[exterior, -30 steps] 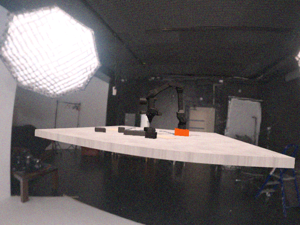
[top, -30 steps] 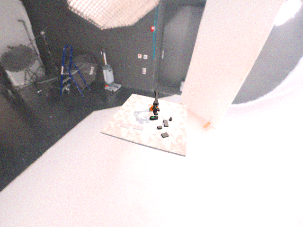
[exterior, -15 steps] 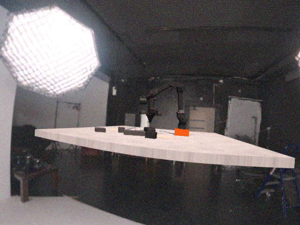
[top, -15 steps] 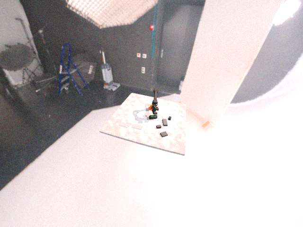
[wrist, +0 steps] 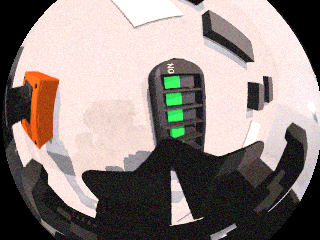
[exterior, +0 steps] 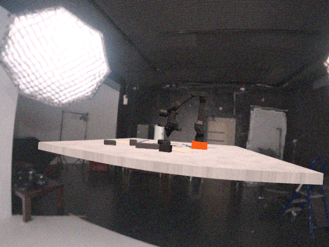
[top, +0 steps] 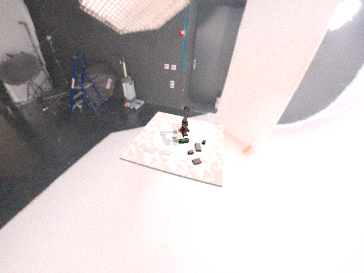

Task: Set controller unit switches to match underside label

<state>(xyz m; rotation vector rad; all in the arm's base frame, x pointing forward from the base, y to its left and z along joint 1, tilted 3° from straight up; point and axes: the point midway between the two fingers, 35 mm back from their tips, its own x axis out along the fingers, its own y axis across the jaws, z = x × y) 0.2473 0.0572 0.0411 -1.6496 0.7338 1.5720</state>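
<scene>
The dark grey controller unit (top: 183, 141) (exterior: 163, 141) (wrist: 187, 67) sits on the bench (top: 205, 173) (exterior: 225, 159) (wrist: 110, 60) with its switches facing up. In the wrist view four rockers show, green ends on the left below the ON mark, dark ends on the right. Which ends are pressed is too small to tell. The other rockers are hidden behind the fingers. The label underneath is hidden. My gripper (top: 183, 136) (exterior: 168, 136) (wrist: 167, 140) is shut and empty, pointing down a little above the unit. Contact with a rocker cannot be made out.
A long grey module (top: 198, 147) (exterior: 147, 145) (wrist: 230, 35) and a small black block (top: 203, 142) (exterior: 165, 147) lie beside the unit. Another small block (top: 190, 152) (wrist: 255, 96) and a flat module (top: 196, 161) (exterior: 110, 142) lie farther from the orange arm base (exterior: 199, 145) (wrist: 42, 110).
</scene>
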